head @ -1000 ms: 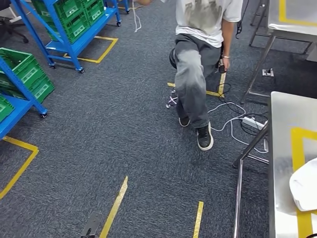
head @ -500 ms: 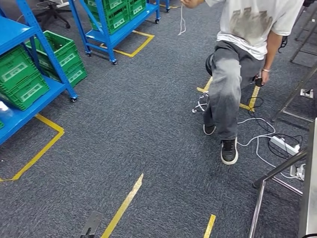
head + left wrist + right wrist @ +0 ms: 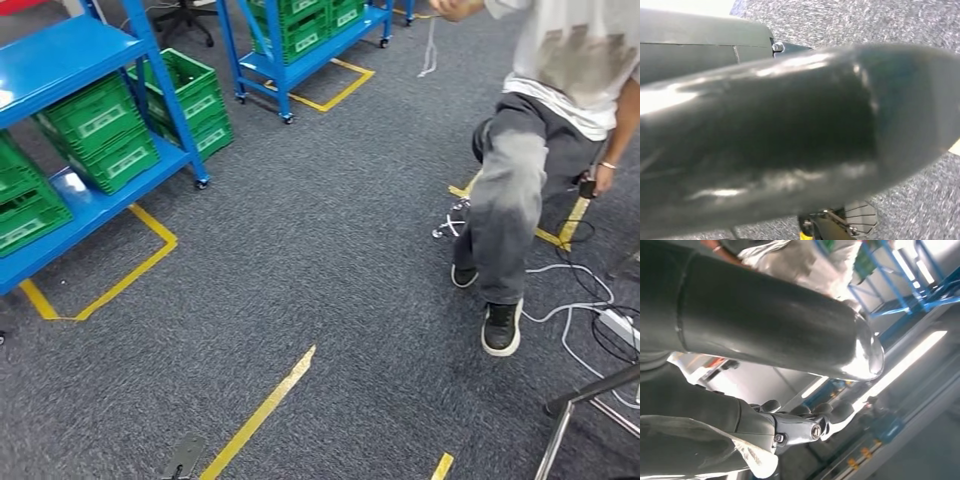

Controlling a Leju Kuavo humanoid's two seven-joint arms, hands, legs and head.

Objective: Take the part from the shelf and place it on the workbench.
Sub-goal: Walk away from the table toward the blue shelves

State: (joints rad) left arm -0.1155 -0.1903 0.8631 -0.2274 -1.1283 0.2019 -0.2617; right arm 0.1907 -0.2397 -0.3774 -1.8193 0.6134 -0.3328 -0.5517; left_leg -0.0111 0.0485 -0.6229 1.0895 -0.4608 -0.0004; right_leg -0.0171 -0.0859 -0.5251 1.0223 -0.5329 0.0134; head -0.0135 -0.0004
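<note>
Turning to its left, the robot is swinging its head view across the grey carpet: over the last second the steel table has been sliding out at the right until only a table leg is left in the head view, while the blue shelf with its green crates is coming in at the left. That is the camera moving, not the things. A seated person in a white shirt is staying just beside the cables on the floor, and a second blue shelf is standing further back inside yellow floor tape.

I am judging this as the walk to the shelf, with the pick not yet begun. The part itself I cannot make out; presumably it is lying somewhere on the near shelf. In the right wrist view the right hand is showing its fingers curled, but whether they are wide, narrow or holding something I cannot tell. The left hand's state I cannot tell either.
</note>
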